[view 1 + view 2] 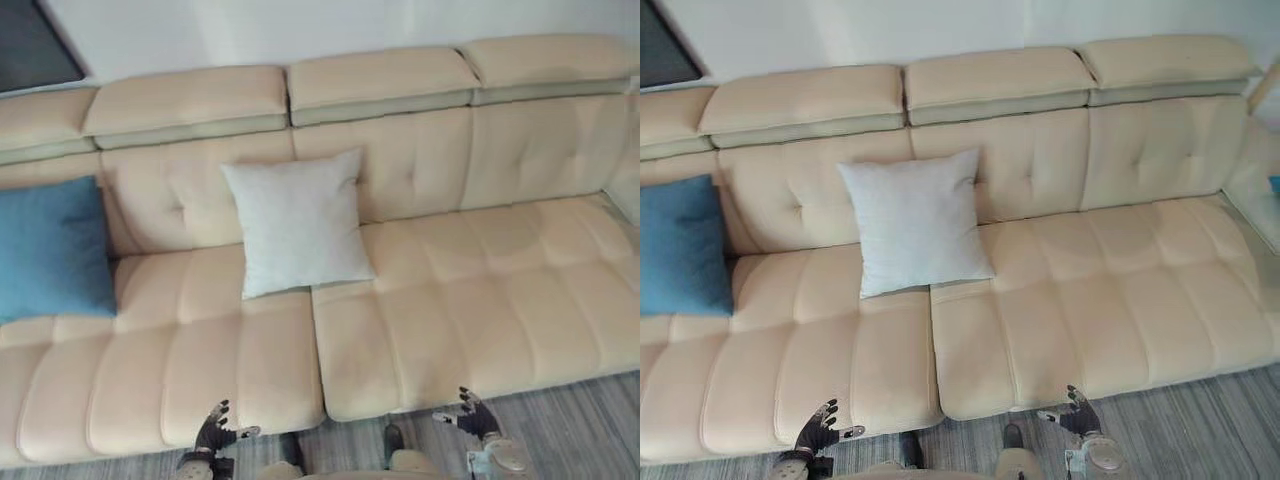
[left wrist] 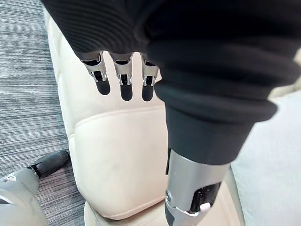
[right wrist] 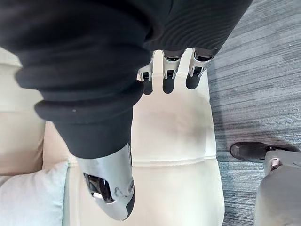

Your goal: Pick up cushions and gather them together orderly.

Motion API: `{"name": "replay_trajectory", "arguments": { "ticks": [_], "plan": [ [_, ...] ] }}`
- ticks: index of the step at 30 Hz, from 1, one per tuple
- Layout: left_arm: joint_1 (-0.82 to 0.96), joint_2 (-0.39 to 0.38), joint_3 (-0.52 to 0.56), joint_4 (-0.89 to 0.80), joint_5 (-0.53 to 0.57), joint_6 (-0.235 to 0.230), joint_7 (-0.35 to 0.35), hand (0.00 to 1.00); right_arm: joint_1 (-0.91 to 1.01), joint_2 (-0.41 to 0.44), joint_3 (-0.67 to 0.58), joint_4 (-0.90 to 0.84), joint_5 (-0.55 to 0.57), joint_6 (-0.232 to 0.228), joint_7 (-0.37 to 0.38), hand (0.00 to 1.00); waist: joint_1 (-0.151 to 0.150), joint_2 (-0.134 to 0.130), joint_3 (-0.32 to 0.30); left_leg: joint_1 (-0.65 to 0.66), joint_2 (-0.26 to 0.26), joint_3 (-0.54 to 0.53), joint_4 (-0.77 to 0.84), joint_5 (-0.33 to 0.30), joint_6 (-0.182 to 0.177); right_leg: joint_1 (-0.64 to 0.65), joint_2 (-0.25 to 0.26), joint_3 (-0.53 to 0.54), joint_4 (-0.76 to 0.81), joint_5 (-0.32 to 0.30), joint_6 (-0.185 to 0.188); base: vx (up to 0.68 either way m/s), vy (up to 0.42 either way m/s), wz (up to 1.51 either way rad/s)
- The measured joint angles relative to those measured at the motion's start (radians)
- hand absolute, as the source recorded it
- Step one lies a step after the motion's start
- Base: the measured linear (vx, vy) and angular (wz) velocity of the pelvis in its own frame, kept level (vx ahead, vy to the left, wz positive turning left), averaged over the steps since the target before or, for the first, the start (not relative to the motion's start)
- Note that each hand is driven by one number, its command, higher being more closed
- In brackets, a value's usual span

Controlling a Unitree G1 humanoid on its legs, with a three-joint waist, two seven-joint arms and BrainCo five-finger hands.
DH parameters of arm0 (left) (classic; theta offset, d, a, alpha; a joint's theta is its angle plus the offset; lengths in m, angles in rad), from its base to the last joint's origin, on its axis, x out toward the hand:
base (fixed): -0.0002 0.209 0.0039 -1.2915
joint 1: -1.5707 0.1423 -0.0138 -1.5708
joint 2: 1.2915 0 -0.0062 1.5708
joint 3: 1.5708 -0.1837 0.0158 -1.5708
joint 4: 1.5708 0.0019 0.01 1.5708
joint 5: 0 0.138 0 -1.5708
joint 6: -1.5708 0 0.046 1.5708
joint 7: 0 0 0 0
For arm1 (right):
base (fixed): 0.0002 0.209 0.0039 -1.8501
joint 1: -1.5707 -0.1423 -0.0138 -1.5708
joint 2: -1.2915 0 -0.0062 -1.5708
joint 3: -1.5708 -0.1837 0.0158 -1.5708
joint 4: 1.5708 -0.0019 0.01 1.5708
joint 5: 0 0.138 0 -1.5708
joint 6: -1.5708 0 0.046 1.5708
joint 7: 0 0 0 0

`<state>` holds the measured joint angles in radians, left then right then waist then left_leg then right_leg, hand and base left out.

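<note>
A white cushion (image 1: 298, 220) and a blue cushion (image 1: 50, 248) lean well apart on the sofa (image 1: 480, 290), while the left hand (image 1: 215, 430) and right hand (image 1: 468, 412) hover open and empty at its front edge.

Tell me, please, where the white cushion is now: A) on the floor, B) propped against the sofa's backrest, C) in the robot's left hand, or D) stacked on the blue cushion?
B: the white cushion leans against the backrest of the beige sofa, apart from the blue cushion; the left hand and right hand are open and empty.
</note>
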<state>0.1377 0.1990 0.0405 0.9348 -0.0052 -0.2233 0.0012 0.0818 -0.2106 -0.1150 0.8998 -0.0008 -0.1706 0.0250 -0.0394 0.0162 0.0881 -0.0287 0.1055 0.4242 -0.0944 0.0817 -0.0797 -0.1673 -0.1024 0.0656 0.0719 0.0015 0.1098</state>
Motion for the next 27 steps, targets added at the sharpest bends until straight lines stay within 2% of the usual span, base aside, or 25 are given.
{"name": "replay_trajectory", "arguments": {
  "ticks": [2, 3, 4, 5, 6, 7, 8, 9, 10, 11, 12, 14, 15, 16, 17, 18, 19, 20, 21, 22, 23, 24, 25, 26, 27],
  "plan": [
    [-0.019, 0.001, -0.001, -0.004, 0.0, 0.0, 0.004, 0.0, -0.037, 0.008, -0.002, -0.007, 0.006, 0.001, -0.001, 0.0, -0.001, -0.009, 0.011, -0.023, 0.01, 0.106, 0.037, -0.032, 0.0, -0.07, 0.014, 0.074, -0.008, 0.048, -0.009, 0.04, 0.001, -1.31],
    [-0.025, 0.001, -0.001, -0.005, 0.0, 0.0, 0.004, 0.0, -0.044, 0.009, 0.0, -0.01, 0.008, 0.002, -0.001, 0.0, -0.001, -0.01, 0.013, -0.028, 0.022, 0.131, 0.053, -0.044, -0.004, -0.086, 0.015, 0.053, -0.011, 0.063, -0.017, 0.02, -0.042, -1.46],
    [-0.031, 0.003, -0.001, -0.011, 0.0, 0.0, 0.006, 0.0, -0.057, 0.01, 0.01, -0.015, 0.009, 0.002, 0.0, 0.0, -0.002, -0.013, 0.02, -0.033, 0.045, 0.188, 0.095, -0.069, -0.003, -0.104, 0.004, -0.088, -0.015, 0.063, -0.082, 0.04, -0.064, -1.46],
    [-0.043, -0.004, -0.003, -0.025, 0.0, 0.0, 0.005, 0.0, -0.068, 0.004, 0.013, -0.022, 0.011, 0.001, -0.001, 0.0, -0.011, 0.001, 0.032, -0.035, 0.08, 0.245, 0.158, -0.103, -0.004, -0.111, -0.048, -0.341, 0.024, 0.015, -0.188, 0.06, -0.06, -1.49],
    [-0.043, -0.004, -0.003, -0.031, 0.0, 0.0, 0.006, 0.0, -0.071, 0.004, 0.016, -0.022, 0.012, 0.001, -0.001, 0.0, -0.011, 0.004, 0.032, -0.034, 0.098, 0.272, 0.184, -0.116, -0.003, -0.113, -0.072, -0.438, 0.047, -0.003, -0.216, 0.14, -0.045, -1.5],
    [-0.042, 0.004, -0.001, -0.04, 0.0, 0.0, 0.006, 0.0, -0.075, 0.007, 0.03, -0.022, 0.012, 0.0, -0.001, 0.0, -0.009, 0.003, 0.031, -0.03, 0.132, 0.323, 0.235, -0.138, -0.006, -0.116, -0.131, -0.632, 0.118, -0.012, -0.264, 0.14, -0.05, -1.38],
    [-0.047, 0.013, 0.004, -0.045, 0.0, -0.001, 0.007, 0.0, -0.076, 0.007, 0.049, -0.021, 0.012, 0.0, 0.0, 0.0, -0.006, -0.008, 0.031, -0.017, 0.149, 0.355, 0.266, -0.151, -0.026, -0.127, -0.169, -0.743, 0.189, 0.02, -0.262, 0.23, -0.194, -1.95],
    [-0.049, 0.009, 0.009, -0.043, 0.0, 0.003, 0.009, 0.0, -0.077, 0.005, 0.055, -0.026, 0.01, -0.004, 0.0, 0.0, -0.008, -0.006, 0.038, 0.028, 0.174, 0.403, 0.284, -0.166, -0.048, -0.142, -0.164, -0.804, 0.244, 0.01, -0.25, 0.19, -0.21, -1.7],
    [-0.048, 0.008, 0.009, -0.043, 0.0, 0.003, 0.008, 0.0, -0.074, 0.003, 0.053, -0.027, 0.009, -0.006, -0.001, 0.0, -0.011, -0.004, 0.04, 0.051, 0.175, 0.418, 0.282, -0.17, -0.054, -0.142, -0.152, -0.784, 0.244, -0.003, -0.229, 0.21, -0.254, -2.01],
    [-0.05, -0.001, 0.009, -0.042, 0.001, 0.003, 0.004, 0.0, -0.072, -0.007, 0.054, -0.026, 0.009, -0.006, 0.0, 0.0, -0.011, 0.004, 0.046, 0.108, 0.18, 0.467, 0.283, -0.194, -0.088, -0.145, -0.119, -0.705, 0.248, -0.042, -0.168, 0.16, -0.168, -1.76],
    [-0.054, -0.01, 0.009, -0.042, 0.001, 0.002, 0.006, 0.0, -0.076, -0.016, 0.055, -0.027, 0.008, -0.006, 0.0, 0.0, -0.011, 0.019, 0.052, 0.142, 0.203, 0.501, 0.311, -0.214, -0.116, -0.161, -0.087, -0.655, 0.271, -0.062, -0.169, 0.16, -0.157, -1.76],
    [-0.064, -0.011, 0.01, -0.04, 0.001, 0.002, 0.006, 0.0, -0.073, -0.012, 0.059, -0.027, 0.007, -0.006, 0.0, 0.0, -0.023, 0.015, 0.055, 0.155, 0.245, 0.511, 0.414, -0.218, -0.118, -0.174, -0.063, -0.603, 0.294, -0.108, -0.166, 0.14, -0.129, -1.16],
    [-0.07, -0.016, 0.012, -0.041, 0.002, 0.002, 0.007, 0.0, -0.068, -0.016, 0.074, -0.027, 0.007, -0.004, 0.0, 0.0, -0.026, 0.015, 0.055, 0.146, 0.307, 0.49, 0.548, -0.212, -0.087, -0.169, -0.024, -0.558, 0.283, -0.115, -0.171, 0.19, -0.174, -1.17],
    [-0.078, -0.023, 0.016, -0.041, 0.002, 0.002, 0.007, 0.0, -0.073, -0.023, 0.103, -0.028, 0.006, -0.002, -0.001, 0.0, -0.039, 0.027, 0.056, 0.12, 0.362, 0.45, 0.653, -0.194, -0.015, -0.158, 0.028, -0.514, 0.25, -0.109, -0.182, 0.2, -0.179, -0.91],
    [-0.089, -0.028, 0.028, -0.047, 0.001, 0.0, 0.009, 0.0, -0.081, -0.023, 0.128, -0.028, 0.005, 0.002, -0.003, 0.0, -0.058, 0.029, 0.058, 0.087, 0.371, 0.381, 0.695, -0.175, 0.006, -0.153, 0.057, -0.496, 0.213, -0.082, -0.203, 0.19, -0.172, -0.73],
    [-0.111, -0.054, 0.056, -0.085, -0.003, -0.013, 0.023, 0.0, -0.115, -0.021, 0.171, -0.027, 0.006, 0.005, -0.003, 0.0, -0.035, 0.01, 0.072, 0.048, 0.268, 0.141, 0.782, -0.283, -0.045, -0.151, 0.093, -0.434, 0.134, -0.028, -0.216, 0.12, -0.11, -0.74],
    [-0.105, -0.059, 0.066, -0.093, -0.006, -0.023, 0.028, 0.0, -0.137, -0.028, 0.178, -0.025, 0.004, 0.006, -0.003, 0.0, -0.009, 0.004, 0.078, 0.052, 0.2, 0.05, 0.8, -0.353, -0.058, -0.146, 0.127, -0.374, 0.107, -0.001, -0.222, 0.08, -0.096, -1.34],
    [-0.09, -0.065, 0.081, -0.096, -0.012, -0.025, 0.029, 0.0, -0.158, -0.023, 0.194, -0.026, 0.002, 0.006, 0.0, 0.0, 0.024, 0.005, 0.081, 0.06, 0.13, -0.032, 0.813, -0.425, -0.042, -0.137, 0.183, -0.261, 0.07, 0.03, -0.225, 0.04, -0.008, -2.03],
    [-0.07, -0.065, 0.1, -0.079, -0.024, -0.003, 0.043, 0.0, -0.209, 0.001, 0.197, -0.043, 0.002, 0.002, -0.003, 0.0, 0.062, 0.012, 0.107, 0.053, 0.001, -0.158, 0.803, -0.543, 0.072, -0.075, 0.267, -0.117, 0.01, 0.07, -0.236, 0.04, 0.006, -1.89],
    [-0.067, -0.063, 0.107, -0.079, -0.025, 0.001, 0.047, 0.0, -0.224, 0.011, 0.198, -0.047, 0.002, -0.001, -0.004, 0.0, 0.067, 0.006, 0.115, 0.029, -0.041, -0.192, 0.803, -0.561, 0.104, -0.045, 0.287, -0.065, -0.014, 0.082, -0.242, 0.04, 0.045, -1.69],
    [-0.05, -0.058, 0.108, -0.08, -0.032, 0.003, 0.052, 0.0, -0.243, 0.024, 0.2, -0.052, 0.002, -0.011, -0.005, 0.0, 0.08, -0.004, 0.123, -0.05, -0.121, -0.258, 0.796, -0.568, 0.118, 0.002, 0.298, 0.028, -0.064, 0.095, -0.238, 0.0, 0.033, -0.98],
    [-0.049, -0.058, 0.106, -0.087, -0.033, 0.002, 0.055, 0.0, -0.259, 0.026, 0.198, -0.051, 0.002, -0.013, -0.008, 0.0, 0.089, -0.013, 0.126, -0.094, -0.16, -0.295, 0.773, -0.563, 0.117, 0.015, 0.294, 0.056, -0.075, 0.096, -0.241, -0.09, 0.013, -1.31],
    [-0.046, -0.059, 0.106, -0.109, -0.036, 0.0, 0.064, 0.0, -0.276, 0.034, 0.192, -0.047, 0.002, -0.015, -0.017, 0.0, 0.111, -0.026, 0.137, -0.165, -0.2, -0.358, 0.691, -0.545, 0.091, 0.019, 0.282, 0.092, -0.073, 0.096, -0.243, -0.12, -0.013, -1.5],
    [-0.036, -0.059, 0.107, -0.122, -0.044, -0.002, 0.068, 0.0, -0.277, 0.042, 0.192, -0.049, 0.002, -0.019, -0.027, 0.0, 0.124, -0.017, 0.135, -0.199, -0.189, -0.413, 0.58, -0.512, 0.055, 0.021, 0.284, 0.095, -0.073, 0.091, -0.244, -0.12, -0.021, -1.53],
    [-0.034, -0.059, 0.107, -0.119, -0.045, -0.001, 0.069, 0.0, -0.27, 0.045, 0.191, -0.052, 0.002, -0.02, -0.031, 0.0, 0.13, -0.001, 0.129, -0.202, -0.156, -0.379, 0.559, -0.452, 0.072, 0.023, 0.295, 0.09, -0.072, 0.073, -0.237, 0.02, -0.013, -1.56]
  ]
}}
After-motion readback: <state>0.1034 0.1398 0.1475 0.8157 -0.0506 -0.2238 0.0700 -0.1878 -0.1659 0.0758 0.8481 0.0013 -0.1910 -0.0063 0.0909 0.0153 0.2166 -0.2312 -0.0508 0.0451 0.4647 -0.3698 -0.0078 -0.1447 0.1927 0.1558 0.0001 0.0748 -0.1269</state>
